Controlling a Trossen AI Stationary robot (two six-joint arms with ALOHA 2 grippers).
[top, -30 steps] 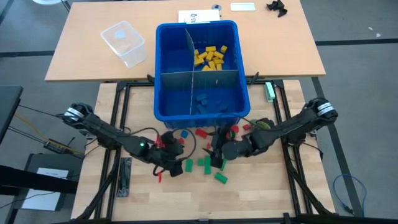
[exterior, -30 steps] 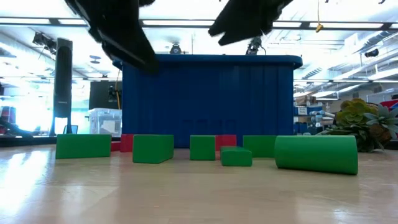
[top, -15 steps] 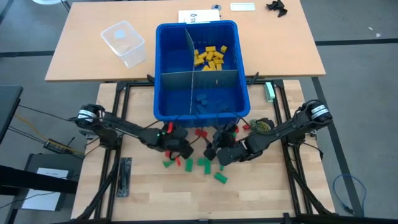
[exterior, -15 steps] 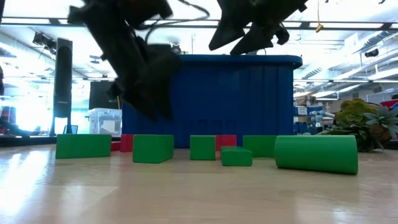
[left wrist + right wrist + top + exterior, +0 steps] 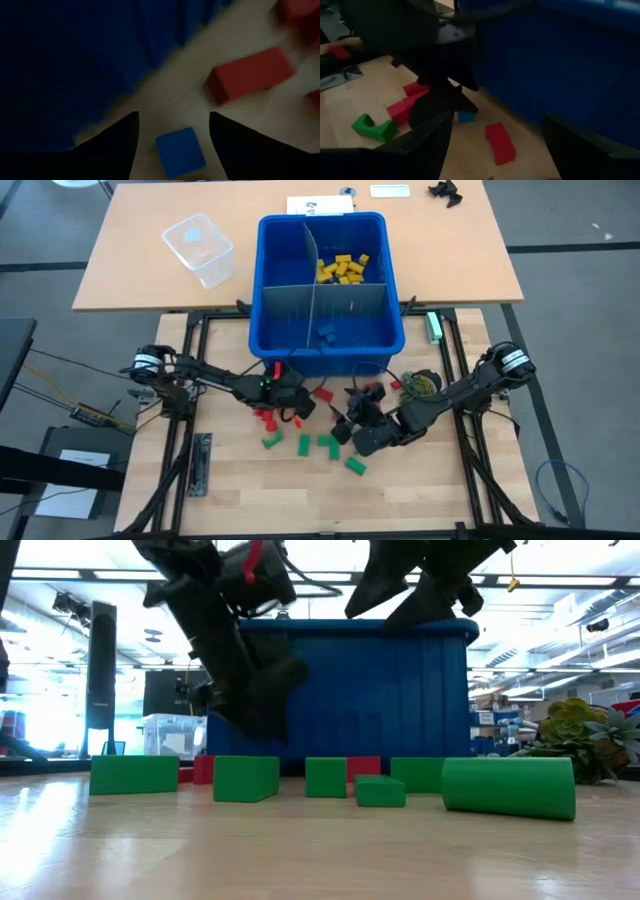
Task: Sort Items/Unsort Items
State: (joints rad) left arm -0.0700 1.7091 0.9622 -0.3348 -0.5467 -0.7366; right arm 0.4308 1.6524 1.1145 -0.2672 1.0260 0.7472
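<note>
One blue block (image 5: 180,151) is showing between the left pincer's (image 5: 172,131) parted fingers in its wrist view, beside the bin (image 5: 330,355); both pincers, the right (image 5: 345,427) also spread, are nearing it since before.

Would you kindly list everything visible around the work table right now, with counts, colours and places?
Large blue plastic bin: one, at the table's far edge, split by grey divider sheets.
Yellow toy blocks: a cluster, far right compartment.
Blue toy blocks in the bin: a few, near right compartment.
Red toy blocks: several, on the wood before the bin.
Green toy blocks: several, nearer the front.
Small blue toy block: one, on the wood.
Clear plastic tub: one, on the rear desk.
Left gripper: open, over the small blue block.
Right gripper: open, above the green blocks.
</note>
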